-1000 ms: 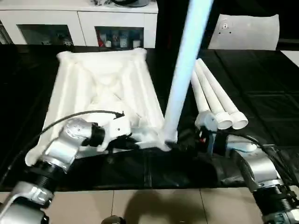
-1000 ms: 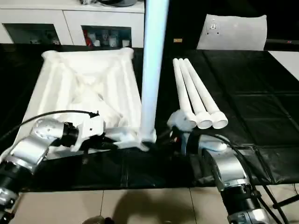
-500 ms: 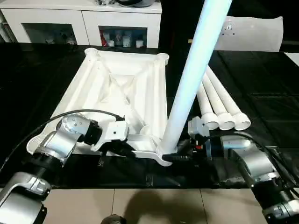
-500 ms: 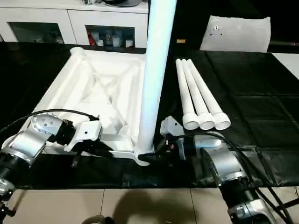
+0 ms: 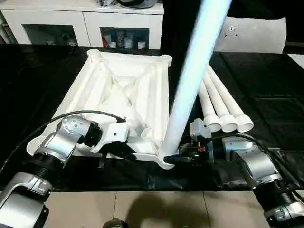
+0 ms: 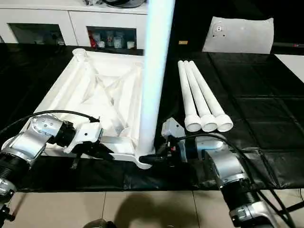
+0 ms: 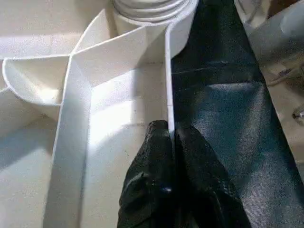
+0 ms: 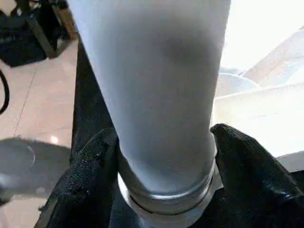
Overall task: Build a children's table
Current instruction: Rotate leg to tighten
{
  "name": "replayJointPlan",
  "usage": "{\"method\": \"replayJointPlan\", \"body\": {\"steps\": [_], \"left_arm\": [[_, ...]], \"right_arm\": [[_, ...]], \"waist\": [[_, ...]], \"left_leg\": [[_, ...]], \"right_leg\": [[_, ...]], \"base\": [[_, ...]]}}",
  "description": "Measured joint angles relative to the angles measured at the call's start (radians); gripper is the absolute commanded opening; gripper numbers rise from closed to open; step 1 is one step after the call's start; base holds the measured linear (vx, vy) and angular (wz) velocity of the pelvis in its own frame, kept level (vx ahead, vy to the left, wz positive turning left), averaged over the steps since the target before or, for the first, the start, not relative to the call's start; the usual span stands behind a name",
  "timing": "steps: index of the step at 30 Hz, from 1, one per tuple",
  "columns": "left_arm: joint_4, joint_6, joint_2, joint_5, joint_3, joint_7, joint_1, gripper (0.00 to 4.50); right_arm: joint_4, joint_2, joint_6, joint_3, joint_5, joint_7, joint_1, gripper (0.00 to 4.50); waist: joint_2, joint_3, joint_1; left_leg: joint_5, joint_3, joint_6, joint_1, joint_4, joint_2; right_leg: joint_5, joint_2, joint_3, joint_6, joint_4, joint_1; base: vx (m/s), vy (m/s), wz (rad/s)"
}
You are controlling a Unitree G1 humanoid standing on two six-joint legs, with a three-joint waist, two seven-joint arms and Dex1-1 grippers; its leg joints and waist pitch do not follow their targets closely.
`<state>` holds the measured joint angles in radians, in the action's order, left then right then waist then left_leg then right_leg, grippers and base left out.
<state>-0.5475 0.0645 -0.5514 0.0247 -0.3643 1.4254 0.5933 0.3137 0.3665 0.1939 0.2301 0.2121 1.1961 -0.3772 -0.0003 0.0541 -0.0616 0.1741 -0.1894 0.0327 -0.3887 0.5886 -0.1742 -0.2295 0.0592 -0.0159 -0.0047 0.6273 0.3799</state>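
Left eye view, reading from the left: the left end effector (image 5: 124, 151) is pinched shut on the near edge wall of the white tabletop (image 5: 124, 90), which lies ribbed underside up on the black-covered desk (image 5: 266, 80). In the left wrist view its black fingers (image 7: 153, 161) clamp that thin wall between them, near a round corner socket (image 7: 149, 8). At the tabletop's near right corner one white tube leg (image 5: 190, 80) stands upright in its socket, leaning slightly. The right end effector (image 5: 175, 159) is at the leg's base, one black finger (image 8: 90, 166) on each side of the tube just above its threaded collar; whether they press it I cannot tell. Right of the tabletop, three more legs (image 5: 222, 102) lie side by side, touching. No readable writing or labels show.
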Motion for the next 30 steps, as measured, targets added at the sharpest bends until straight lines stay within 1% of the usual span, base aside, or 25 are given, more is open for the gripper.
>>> {"method": "replayJointPlan", "body": {"steps": [2,4,5,6,8,10,11,12,14,15,16,18,20,23,25,27,28,30], "left_arm": [[0.029,-0.065,0.013,0.000,0.027,-0.056,-0.023,0.00],[0.059,-0.139,0.033,0.002,0.060,-0.125,-0.049,0.00],[0.081,-0.190,0.057,0.006,0.080,-0.182,-0.063,0.00],[0.098,-0.218,0.076,0.007,0.090,-0.217,-0.073,0.00],[0.144,-0.291,0.126,0.006,0.114,-0.295,-0.103,0.00],[0.179,-0.351,0.171,0.009,0.134,-0.374,-0.125,0.00],[0.205,-0.408,0.215,0.027,0.152,-0.451,-0.133,0.00],[0.220,-0.439,0.245,0.042,0.160,-0.500,-0.133,0.00],[0.254,-0.503,0.315,0.062,0.165,-0.600,-0.138,0.00],[0.268,-0.520,0.334,0.072,0.167,-0.631,-0.143,0.00],[0.275,-0.529,0.346,0.078,0.167,-0.648,-0.144,0.00],[0.292,-0.552,0.366,0.087,0.168,-0.676,-0.145,0.00],[0.303,-0.562,0.370,0.088,0.161,-0.687,-0.145,0.00],[0.308,-0.567,0.372,0.090,0.161,-0.692,-0.145,0.00],[0.309,-0.565,0.367,0.090,0.161,-0.692,-0.144,0.00],[0.309,-0.549,0.348,0.087,0.150,-0.677,-0.144,0.00],[0.309,-0.545,0.342,0.086,0.149,-0.671,-0.145,0.00],[0.304,-0.509,0.299,0.086,0.138,-0.631,-0.146,0.00]], "right_arm": [[-0.008,-0.048,0.016,-0.023,-0.002,-0.084,0.026,2.72],[-0.004,-0.091,0.024,-0.044,-0.022,-0.190,0.030,2.72],[0.007,-0.126,0.027,-0.067,-0.035,-0.274,0.030,2.71],[0.012,-0.146,0.030,-0.082,-0.042,-0.327,0.030,2.71],[0.027,-0.184,0.036,-0.112,-0.056,-0.426,0.024,2.70],[0.053,-0.228,0.037,-0.136,-0.070,-0.516,0.008,2.70],[0.084,-0.273,0.039,-0.155,-0.095,-0.607,-0.018,2.70],[0.101,-0.296,0.043,-0.168,-0.109,-0.668,-0.036,2.70],[0.124,-0.331,0.054,-0.189,-0.132,-0.776,-0.065,2.70],[0.126,-0.345,0.058,-0.196,-0.140,-0.811,-0.070,2.70],[0.127,-0.355,0.058,-0.198,-0.145,-0.839,-0.074,2.70],[0.130,-0.365,0.058,-0.204,-0.150,-0.867,-0.083,3.40],[0.130,-0.367,0.051,-0.204,-0.164,-0.868,-0.085,3.42],[0.129,-0.372,0.041,-0.204,-0.168,-0.868,-0.084,3.77],[0.119,-0.372,0.040,-0.204,-0.168,-0.864,-0.074,3.92],[0.095,-0.372,0.037,-0.203,-0.165,-0.844,-0.052,4.12],[0.091,-0.371,0.037,-0.203,-0.164,-0.838,-0.049,4.12],[0.068,-0.329,0.036,-0.181,-0.153,-0.776,-0.030,4.35]], "waist": [[0.002,-0.001,0.003],[0.004,-0.002,0.015],[0.004,-0.002,0.025],[0.004,-0.002,0.030],[0.005,-0.002,0.036],[0.005,-0.002,0.038],[0.008,-0.002,0.042],[0.009,-0.002,0.044],[0.012,-0.003,0.043],[0.013,-0.004,0.041],[0.014,-0.004,0.038],[0.016,-0.005,0.029],[0.016,-0.006,0.026],[0.016,-0.006,0.026],[0.016,-0.006,0.026],[0.016,-0.005,0.027],[0.015,-0.005,0.028],[0.015,-0.005,0.028]], "left_leg": [[0.000,-0.001,0.001,0.004,0.000,0.000],[-0.001,-0.001,0.001,0.006,0.000,0.000],[-0.001,-0.001,0.002,0.006,0.000,0.000],[-0.001,-0.001,0.002,0.006,0.000,0.000],[-0.001,-0.002,0.002,0.006,0.000,0.000],[-0.001,-0.002,0.002,0.006,0.000,0.000],[-0.001,-0.002,0.002,0.006,0.000,0.000],[-0.001,-0.003,0.002,0.006,0.000,0.000],[-0.001,-0.004,0.002,0.005,0.000,0.001],[-0.001,-0.005,0.002,0.005,0.000,0.001],[-0.001,-0.005,0.002,0.004,-0.001,0.001],[-0.001,-0.005,0.002,0.003,-0.004,0.001],[-0.002,-0.005,-0.002,0.002,-0.008,0.001],[-0.003,-0.006,-0.005,0.001,-0.011,0.001],[-0.003,-0.006,-0.005,0.001,-0.011,0.001],[-0.002,-0.006,-0.003,0.001,-0.011,0.001],[-0.001,-0.006,-0.001,0.001,-0.011,0.001],[0.000,-0.006,0.001,0.001,-0.011,0.000]], "right_leg": [[0.000,0.000,0.001,0.000,0.002,-0.002],[0.002,0.000,0.002,-0.003,0.003,-0.002],[0.002,0.000,0.002,-0.003,0.004,-0.001],[0.002,0.001,0.002,-0.003,0.003,0.000],[0.001,0.001,0.002,-0.002,0.002,0.000],[0.002,0.001,0.002,-0.003,0.002,0.001],[0.002,0.001,0.003,-0.003,0.003,0.001],[0.002,0.001,0.004,-0.003,0.002,0.002],[0.002,0.002,0.004,-0.003,0.002,0.002],[0.002,0.002,0.004,-0.003,0.002,0.002],[0.002,0.002,0.004,-0.002,0.001,0.002],[0.001,0.002,0.003,0.000,-0.003,0.002],[0.000,0.002,0.002,0.001,-0.006,0.002],[0.000,0.002,0.001,0.001,-0.010,0.002],[0.000,0.002,0.001,0.001,-0.011,0.002],[0.001,0.002,0.001,0.002,-0.011,0.002],[0.001,0.002,0.001,0.002,-0.011,0.002],[0.002,0.001,0.001,0.002,-0.011,0.002]], "base": [[0.000,0.000,0.00],[0.000,0.000,0.00],[0.000,0.000,0.00],[0.000,0.000,0.00],[0.000,0.000,0.00],[0.000,0.000,0.00],[0.000,0.000,0.00],[0.000,0.000,0.00],[0.000,0.000,0.00],[0.000,0.000,0.00],[0.000,0.000,0.00],[0.052,-0.004,0.01],[0.027,-0.002,0.00],[0.000,0.000,0.00],[0.000,0.000,0.00],[0.000,0.000,0.00],[0.000,0.000,0.00],[0.000,0.000,0.00]]}}
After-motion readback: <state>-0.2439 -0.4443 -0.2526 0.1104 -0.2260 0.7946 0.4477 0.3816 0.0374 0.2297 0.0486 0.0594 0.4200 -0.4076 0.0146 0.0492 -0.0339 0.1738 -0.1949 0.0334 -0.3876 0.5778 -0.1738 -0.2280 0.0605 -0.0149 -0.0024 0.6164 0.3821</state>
